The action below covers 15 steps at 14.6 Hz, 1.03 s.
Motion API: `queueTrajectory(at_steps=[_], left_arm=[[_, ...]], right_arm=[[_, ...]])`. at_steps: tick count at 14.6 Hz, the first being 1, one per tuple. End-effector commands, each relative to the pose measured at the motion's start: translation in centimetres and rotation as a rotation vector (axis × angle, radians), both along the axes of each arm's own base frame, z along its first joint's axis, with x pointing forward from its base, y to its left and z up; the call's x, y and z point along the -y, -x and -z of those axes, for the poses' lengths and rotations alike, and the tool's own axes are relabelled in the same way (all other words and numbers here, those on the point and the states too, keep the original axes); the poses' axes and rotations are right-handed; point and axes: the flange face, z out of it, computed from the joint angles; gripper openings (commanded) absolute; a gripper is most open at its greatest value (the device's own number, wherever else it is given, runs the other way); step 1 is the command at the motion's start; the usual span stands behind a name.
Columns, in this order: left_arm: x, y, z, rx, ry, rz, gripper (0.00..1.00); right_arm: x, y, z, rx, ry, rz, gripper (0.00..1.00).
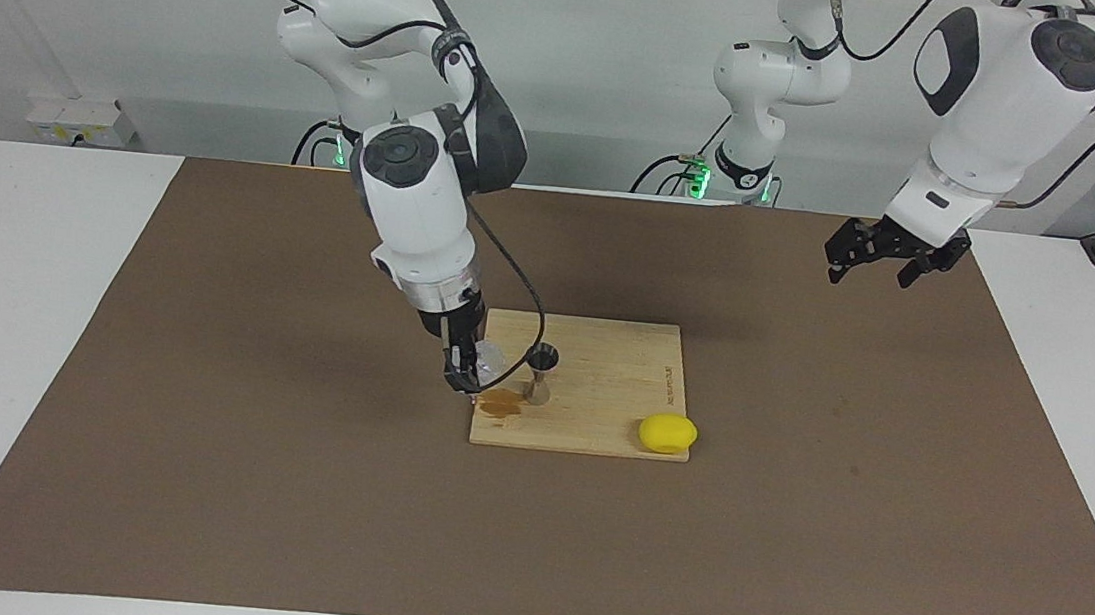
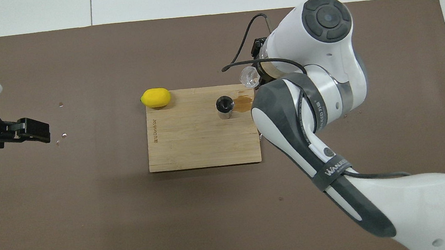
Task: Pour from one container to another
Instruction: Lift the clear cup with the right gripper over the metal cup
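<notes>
My right gripper [image 1: 466, 372] is shut on the small clear cup [image 1: 488, 359] and holds it low over the wooden board's edge at the right arm's end. The cup looks tilted toward the steel jigger [image 1: 539, 373]. The jigger stands upright on the board just beside the cup. The cup also shows in the overhead view [image 2: 249, 76], as does the jigger [image 2: 224, 107]; my right gripper is mostly hidden there under its own arm. My left gripper [image 1: 889, 255] is open and empty, moving in the air over the brown mat at the left arm's end [image 2: 34, 130].
The wooden board [image 1: 603, 353] lies mid-table on a brown mat [image 1: 196, 414]. A brown puddle [image 1: 501, 403] lies on the board by the jigger's foot. A yellow lemon-like lump [image 1: 667, 433] sits at the board's corner farther from the robots, toward the left arm's end.
</notes>
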Motion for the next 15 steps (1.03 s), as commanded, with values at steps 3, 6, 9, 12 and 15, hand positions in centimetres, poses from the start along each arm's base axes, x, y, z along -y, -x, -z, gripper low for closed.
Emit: queueTrajectory(at_steps=[3,6,9,12,15], left_arm=[[-0.5,0.3,-3.2,-0.023,0.009,0.011,1.0],[-1.2,0.7,-3.2,-0.022,0.014,0.052,1.0],[-1.3,0.7,-3.1,-0.022,0.016,0.049,1.0],[-1.3,0.7,-3.0,-0.022,0.016,0.046,1.0],[-1.2,0.7,-3.0,-0.027,0.014,0.05,1.0]], right_arm=[[-3.4,0.8,-0.6,0.04,0.083,-0.064,0.0],[-3.8,1.2,-0.8,0.066,0.138,-0.096,0.0],[-4.7,1.6,-0.6,0.081,0.168,-0.123,0.0],[-4.9,1.7,-0.6,0.091,0.19,-0.135,0.0],[-5.7,2.2,-0.2,0.111,0.227,-0.167,0.0]])
